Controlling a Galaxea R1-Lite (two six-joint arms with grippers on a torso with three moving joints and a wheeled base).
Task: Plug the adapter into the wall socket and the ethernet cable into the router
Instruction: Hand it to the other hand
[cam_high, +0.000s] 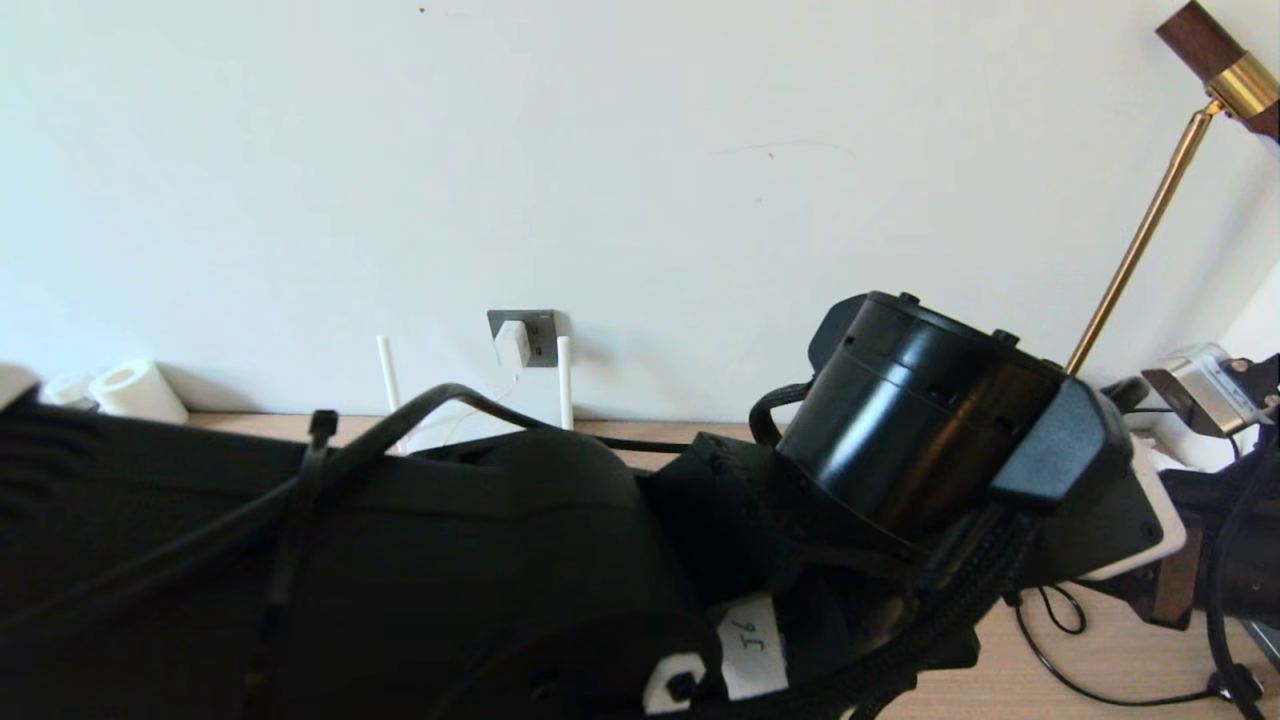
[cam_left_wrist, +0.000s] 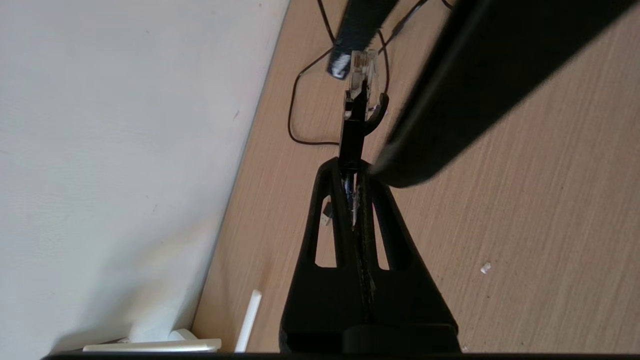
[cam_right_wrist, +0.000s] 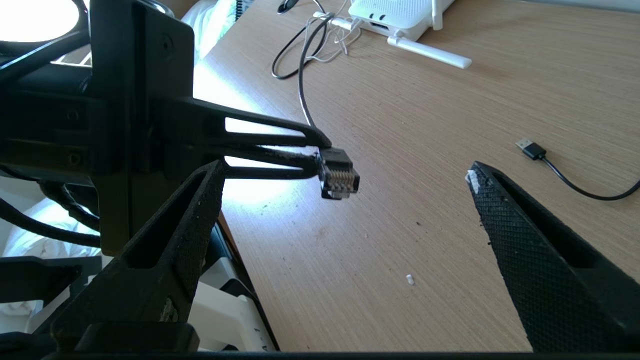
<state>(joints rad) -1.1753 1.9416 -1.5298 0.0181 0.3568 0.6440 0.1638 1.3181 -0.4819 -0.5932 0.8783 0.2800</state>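
The white adapter (cam_high: 512, 342) sits in the dark grey wall socket (cam_high: 540, 330), and its thin white cord hangs down behind my arm. My left gripper (cam_left_wrist: 352, 167) is shut on the black ethernet cable, whose clear-tipped connector (cam_left_wrist: 362, 70) sticks out past the fingertips, above the desk. In the right wrist view that connector (cam_right_wrist: 339, 176) hangs between the wide-apart fingers of my open right gripper (cam_right_wrist: 347, 167), nearer one finger and touching neither. The white router (cam_right_wrist: 395, 14) lies far back on the desk, dark port slots facing this way. Two of its antennas (cam_high: 565, 380) stand by the wall.
My left arm (cam_high: 400, 580) fills the lower part of the head view and hides much of the desk. A brass lamp stem (cam_high: 1140, 240) rises at the right. A black USB plug (cam_right_wrist: 530, 149) on a thin cable lies on the wood desk (cam_right_wrist: 400, 250). Thin cords lie tangled beside the router.
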